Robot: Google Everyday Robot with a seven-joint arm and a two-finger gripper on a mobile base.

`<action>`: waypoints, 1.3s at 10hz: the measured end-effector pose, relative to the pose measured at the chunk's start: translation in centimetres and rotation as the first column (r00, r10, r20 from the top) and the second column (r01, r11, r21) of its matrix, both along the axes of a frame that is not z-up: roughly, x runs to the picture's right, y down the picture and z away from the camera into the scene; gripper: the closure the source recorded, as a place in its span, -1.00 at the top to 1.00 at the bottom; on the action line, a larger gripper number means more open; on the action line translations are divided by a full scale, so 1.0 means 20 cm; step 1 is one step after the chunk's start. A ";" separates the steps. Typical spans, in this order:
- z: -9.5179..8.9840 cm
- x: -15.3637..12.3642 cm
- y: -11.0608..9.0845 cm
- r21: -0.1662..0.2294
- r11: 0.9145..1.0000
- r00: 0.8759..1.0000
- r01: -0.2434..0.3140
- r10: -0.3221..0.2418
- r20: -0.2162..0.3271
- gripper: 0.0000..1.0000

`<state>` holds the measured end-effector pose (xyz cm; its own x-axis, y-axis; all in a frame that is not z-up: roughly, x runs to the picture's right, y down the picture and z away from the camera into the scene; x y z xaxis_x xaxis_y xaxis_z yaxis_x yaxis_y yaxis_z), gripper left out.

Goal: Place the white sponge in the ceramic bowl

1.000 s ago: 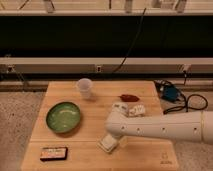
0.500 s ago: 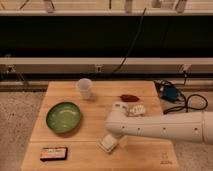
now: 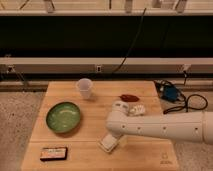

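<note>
green ceramic bowl (image 3: 63, 118) lies left and slightly far of the gripper (image 3: 113, 137), which sits down at the white sponge (image 3: 108, 145). can't tell if it's clamped or spread.

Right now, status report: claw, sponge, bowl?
Claw down at white sponge, near table front. Sponge on table, not in ceramic bowl. Nothing between them; black flat item sits off the line.

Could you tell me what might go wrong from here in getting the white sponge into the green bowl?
The gripper sits at the white sponge near the table's front edge; a poor hold could nudge the sponge off.
The ceramic bowl lies to the left; a low sweep could hit its rim.
The arm could brush the white package behind it.
</note>
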<state>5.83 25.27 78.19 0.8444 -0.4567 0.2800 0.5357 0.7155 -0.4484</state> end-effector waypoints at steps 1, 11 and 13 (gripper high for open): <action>0.00 0.00 0.02 -0.018 1.000 1.000 0.015 -0.015 0.000 0.60; -0.02 -0.14 0.17 -0.126 0.984 0.986 0.123 -0.107 0.127 -0.27; -0.03 -0.16 0.17 -0.123 0.985 0.984 0.121 -0.102 0.149 -0.72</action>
